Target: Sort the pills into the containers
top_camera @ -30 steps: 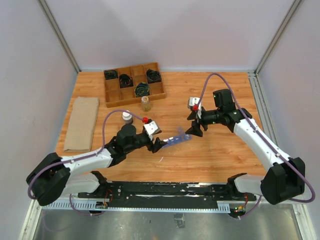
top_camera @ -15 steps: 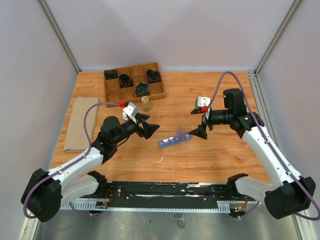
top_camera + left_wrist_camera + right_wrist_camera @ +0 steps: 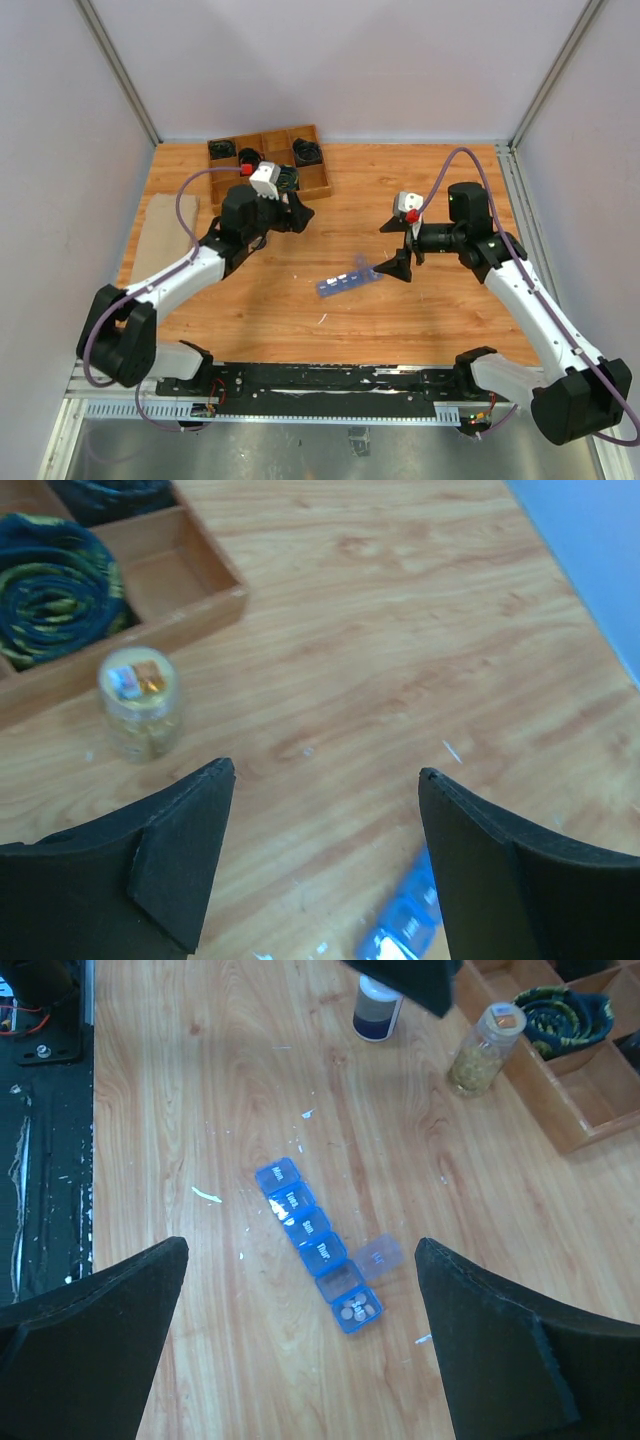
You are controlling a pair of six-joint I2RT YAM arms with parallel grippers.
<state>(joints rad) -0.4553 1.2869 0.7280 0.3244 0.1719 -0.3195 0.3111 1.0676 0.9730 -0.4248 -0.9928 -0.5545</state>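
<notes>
The pills show as yellowish-amber pieces inside a small clear vial [image 3: 140, 702] that stands upright beside the wooden tray, also in the right wrist view [image 3: 483, 1050]. The containers are a blue organizer strip [image 3: 315, 1240] lying flat mid-table [image 3: 348, 281]; one lid [image 3: 378, 1253] is flipped open and the end compartment [image 3: 358, 1312] holds several pale tablets. My left gripper [image 3: 297, 212] hovers by the tray, open and empty [image 3: 326, 770], the vial just left of its fingers. My right gripper [image 3: 394, 247] hangs open to the right of the strip, above it [image 3: 302, 1247].
A wooden grid tray [image 3: 322, 172] with dark coils sits at the back left. A dark bottle with a white cap [image 3: 378, 1010] stands near the vial. A folded tan cloth [image 3: 158, 225] lies at the left edge. White flecks dot the wood around the strip.
My left gripper left the strip's left end and swung back toward the tray and vial. My right gripper rose a little. Both jaws opened wider.
</notes>
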